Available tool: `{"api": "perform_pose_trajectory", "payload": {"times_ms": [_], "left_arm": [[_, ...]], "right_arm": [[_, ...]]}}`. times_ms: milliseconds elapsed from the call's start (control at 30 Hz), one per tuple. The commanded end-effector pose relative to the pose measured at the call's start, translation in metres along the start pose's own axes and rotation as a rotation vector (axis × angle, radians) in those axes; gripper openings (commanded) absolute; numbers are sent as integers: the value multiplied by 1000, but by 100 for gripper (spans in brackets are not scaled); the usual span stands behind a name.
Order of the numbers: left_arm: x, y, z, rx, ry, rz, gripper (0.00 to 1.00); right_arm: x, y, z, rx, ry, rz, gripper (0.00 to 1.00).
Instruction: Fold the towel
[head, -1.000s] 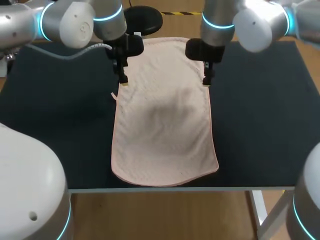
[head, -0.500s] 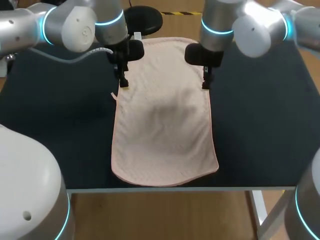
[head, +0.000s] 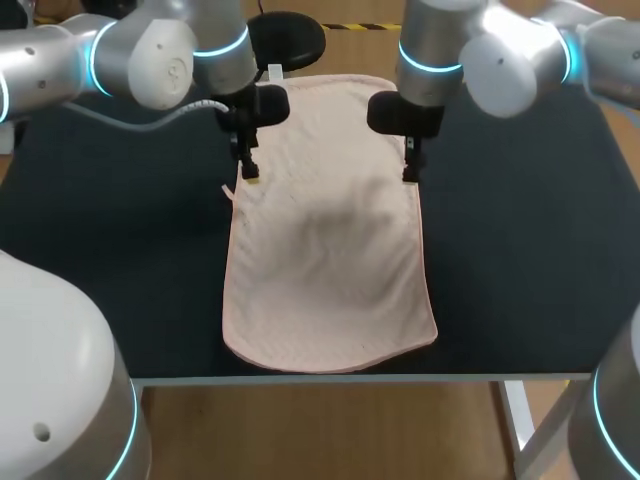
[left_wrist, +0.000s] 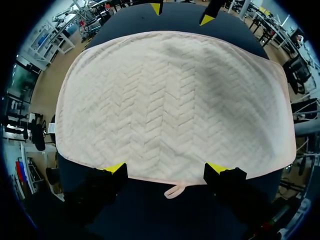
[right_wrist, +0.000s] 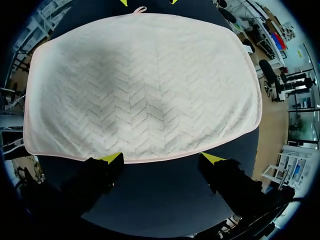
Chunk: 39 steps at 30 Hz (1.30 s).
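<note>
A pale pink towel (head: 330, 225) with a herringbone weave lies spread flat on the dark table (head: 120, 250), its long side running from front to back. My left gripper (head: 249, 172) hangs open over the towel's left edge, near the small hanging loop (left_wrist: 173, 190). In the left wrist view the left gripper (left_wrist: 167, 168) straddles that edge of the towel (left_wrist: 170, 100). My right gripper (head: 409, 175) is open over the towel's right edge. In the right wrist view the right gripper (right_wrist: 162, 158) has its yellow tips at the border of the towel (right_wrist: 140, 85). Nothing is held.
Bare dark tabletop (head: 530, 230) stretches to either side of the towel. The table's front edge (head: 360, 378) runs just below the towel's near end. In each wrist view the other arm's yellow tips (left_wrist: 180, 15) show across the towel.
Both grippers have come down slightly toward the towel's side edges; the left one straight down, the right one slightly inward. The towel has not moved.
</note>
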<state>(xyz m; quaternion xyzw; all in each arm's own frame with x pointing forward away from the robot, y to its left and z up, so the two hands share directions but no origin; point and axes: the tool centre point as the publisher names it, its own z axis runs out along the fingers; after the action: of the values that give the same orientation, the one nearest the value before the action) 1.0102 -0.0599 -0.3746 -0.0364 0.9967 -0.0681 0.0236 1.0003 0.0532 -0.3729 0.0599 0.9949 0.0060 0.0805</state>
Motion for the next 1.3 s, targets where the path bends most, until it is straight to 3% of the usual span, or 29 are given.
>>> {"api": "perform_pose_trajectory", "payload": {"times_ms": [33, 900, 1300], "left_arm": [[-5, -3, 6, -5, 15, 6, 100], [16, 6, 31, -43, 103, 12, 100], [17, 4, 31, -50, 82, 33, 100]], "right_arm": [[-1, 0, 3, 9, 5, -3, 100], [12, -1, 33, -4, 53, -59, 100], [10, -1, 37, -6, 60, -73, 100]]}}
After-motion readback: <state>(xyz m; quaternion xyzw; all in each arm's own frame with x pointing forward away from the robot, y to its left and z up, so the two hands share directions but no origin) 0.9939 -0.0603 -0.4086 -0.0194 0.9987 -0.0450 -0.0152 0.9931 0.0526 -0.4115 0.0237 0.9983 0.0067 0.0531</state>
